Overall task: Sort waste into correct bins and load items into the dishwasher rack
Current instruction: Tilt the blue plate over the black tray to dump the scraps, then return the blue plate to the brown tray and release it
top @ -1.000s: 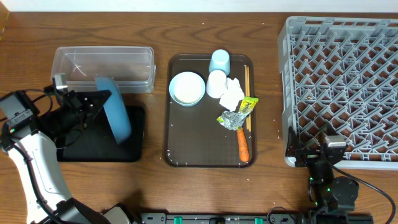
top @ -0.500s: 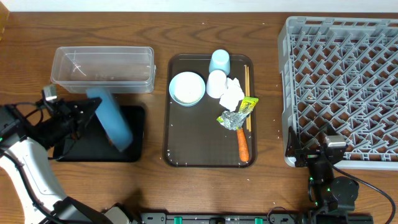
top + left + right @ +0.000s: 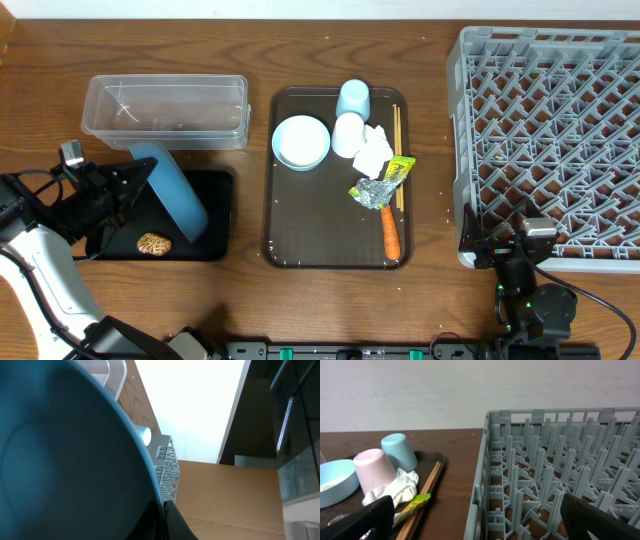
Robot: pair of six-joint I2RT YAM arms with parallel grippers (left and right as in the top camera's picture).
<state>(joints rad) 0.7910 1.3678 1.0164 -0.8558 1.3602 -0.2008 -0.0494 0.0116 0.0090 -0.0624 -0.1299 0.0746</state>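
Edgewise, the blue plate (image 3: 180,200) sits clamped in the left claw (image 3: 148,175).

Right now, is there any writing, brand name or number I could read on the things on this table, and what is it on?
No readable text in any view.
green-yellow wrapper: any print on it is too small and blurred to read.
dishwasher rack: no lettering shows.
blue plate: plain, no lettering shows.

Table (image 3: 250,40): brown wood grain, evenly lit.
Wall (image 3: 420,390): plain white, straight ahead of the right gripper (image 3: 480,527), beyond the table's far edge.
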